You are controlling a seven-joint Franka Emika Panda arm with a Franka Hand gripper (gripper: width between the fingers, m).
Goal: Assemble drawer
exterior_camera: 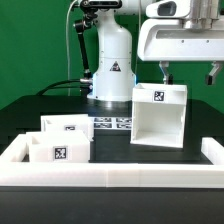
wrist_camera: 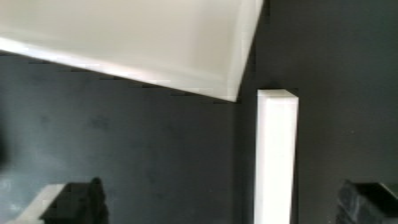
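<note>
The gripper (exterior_camera: 188, 72) hangs high up on the exterior view's right. Its two fingers (wrist_camera: 71, 203) are spread wide apart and hold nothing. Behind it and to its left stands the big casing (exterior_camera: 158, 118) of the drawer, with its open side facing near. The far tray (exterior_camera: 68, 127) and the near tray (exterior_camera: 60, 150) sit close together on the exterior view's left. They are well apart from the casing, just beyond the low white wall (exterior_camera: 120, 178).

None of the drawer is put together yet, I think. If the gripper comes straight down, its fingers should pass in front of the casing, clear of its top edge. The trays are so close that grabbing one could bump the other. A tray that goes in crooked could get stuck.
</note>
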